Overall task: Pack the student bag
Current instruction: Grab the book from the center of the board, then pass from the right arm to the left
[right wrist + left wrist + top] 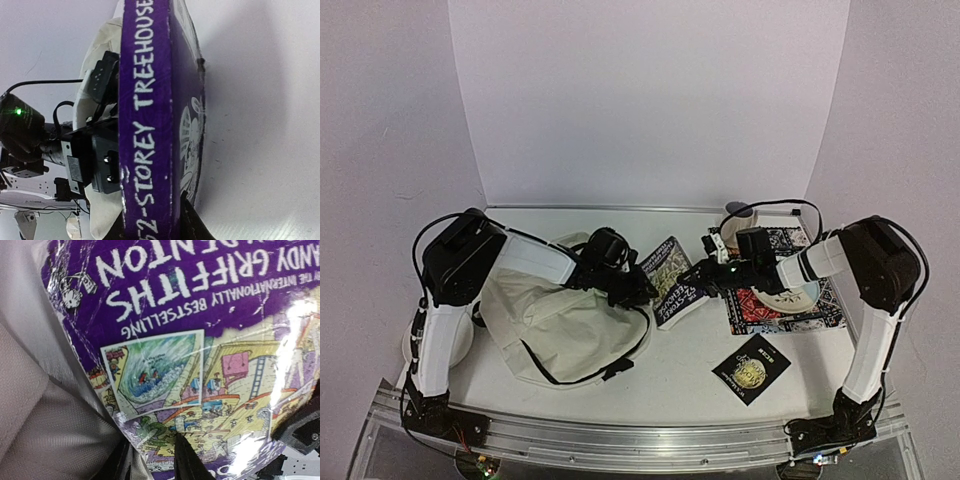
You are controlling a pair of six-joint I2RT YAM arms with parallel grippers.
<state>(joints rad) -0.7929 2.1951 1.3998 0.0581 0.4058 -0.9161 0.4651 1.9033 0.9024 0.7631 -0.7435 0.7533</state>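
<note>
A: From above, where is the bag?

B: The bag (555, 325) lies flat on the left half of the table (670, 395). Its long axis runs from the left edge toward the middle, slanting a little to the near edge. A black zip line (582, 375) curves along its near right side. I cannot tell which way its mouth faces.

A: And the arms?

B: The left arm rises from the near left corner, bends at the elbow and reaches right across the bag's far side. The left gripper (638, 292) sits at the bag's right end, against the left edge of a purple book (672, 280). The right arm rises from the near right corner and reaches left over a patterned mat (820, 318) with a plate (802, 297) on it. The right gripper (700, 278) is at the book's right edge. A black booklet (752, 367) lies by the near edge, right of the middle.

A: The left wrist view?

B: The book's cover (200, 340) fills it, lettering upside down, with bag fabric (50, 440) at lower left. Dark fingers (186, 462) show at the bottom with the book's corner by them. Whether they pinch it or stand apart, I cannot tell.

A: The right wrist view?

B: The book (147, 125) stands on edge, spine toward the camera, running up the view. The fingers (192, 222) press either side of the spine at the bottom, a narrow grip on the book. The bag (107, 40) shows behind it on the left.
</note>
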